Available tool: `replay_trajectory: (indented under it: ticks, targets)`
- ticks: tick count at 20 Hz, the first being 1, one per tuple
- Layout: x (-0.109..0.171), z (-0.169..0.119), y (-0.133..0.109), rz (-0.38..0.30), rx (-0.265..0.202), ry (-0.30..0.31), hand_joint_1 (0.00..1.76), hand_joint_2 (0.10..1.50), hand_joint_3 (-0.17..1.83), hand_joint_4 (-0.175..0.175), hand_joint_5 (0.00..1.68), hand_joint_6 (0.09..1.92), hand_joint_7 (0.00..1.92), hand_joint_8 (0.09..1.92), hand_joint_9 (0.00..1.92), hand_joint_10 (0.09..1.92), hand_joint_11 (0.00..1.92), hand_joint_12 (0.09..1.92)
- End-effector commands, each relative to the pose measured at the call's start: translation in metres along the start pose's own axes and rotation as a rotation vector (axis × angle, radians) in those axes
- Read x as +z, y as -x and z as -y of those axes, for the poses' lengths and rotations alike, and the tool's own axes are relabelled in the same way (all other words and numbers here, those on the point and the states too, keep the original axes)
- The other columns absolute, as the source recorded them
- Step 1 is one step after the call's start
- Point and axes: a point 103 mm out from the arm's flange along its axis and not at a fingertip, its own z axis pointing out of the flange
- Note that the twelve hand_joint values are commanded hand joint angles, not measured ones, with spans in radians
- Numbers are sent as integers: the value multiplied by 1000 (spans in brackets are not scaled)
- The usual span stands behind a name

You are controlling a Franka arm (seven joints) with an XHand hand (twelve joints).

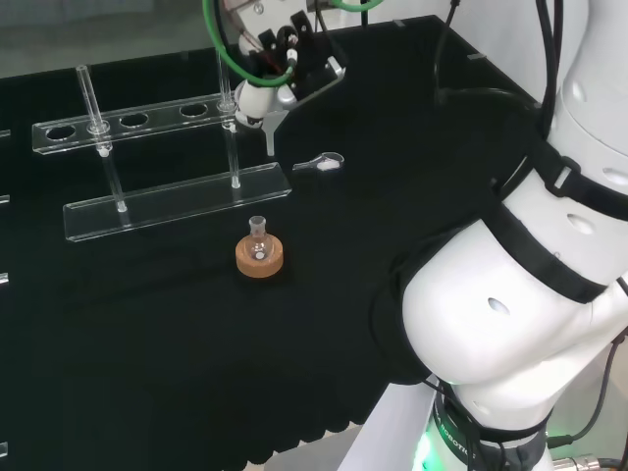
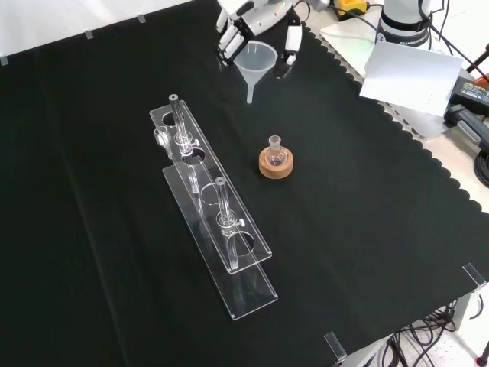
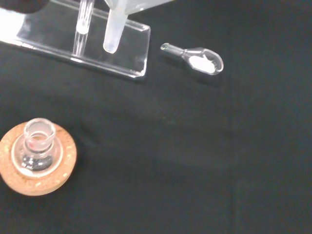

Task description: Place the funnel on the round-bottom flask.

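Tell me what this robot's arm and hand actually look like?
The arm is built of big, rounded, glossy white links, with black bands at the joints and a green glow near its base. Black cables run along it. The hand is black and white, with white fingers and dark parts between them; green cables loop around it beside a round silvery wrist plate.

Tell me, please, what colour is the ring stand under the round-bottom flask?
The ring stand is light brown cork, clearest in the wrist view.
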Motion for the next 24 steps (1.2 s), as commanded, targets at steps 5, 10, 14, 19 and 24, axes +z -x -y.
replay_trajectory:
  ticks: [5, 10, 14, 19, 24]
  targets:
    - [21, -2, -25, -3, -26, -31, 777, 847, 494, -34, 726, 684, 784, 695, 1221, 359, 765, 1117]
    - [29, -1, -32, -3, -31, -45, 778, 845, 497, -34, 725, 686, 783, 696, 1220, 360, 764, 1119]
    - [34, 1, -39, 0, -40, -48, 778, 843, 498, -34, 725, 688, 783, 697, 1218, 361, 763, 1120]
    - [40, 4, -46, 6, -48, -62, 779, 842, 500, -34, 724, 689, 782, 698, 1217, 363, 762, 1121]
    - [41, 6, -48, 8, -48, -58, 779, 840, 503, -34, 724, 691, 781, 699, 1215, 364, 761, 1122]
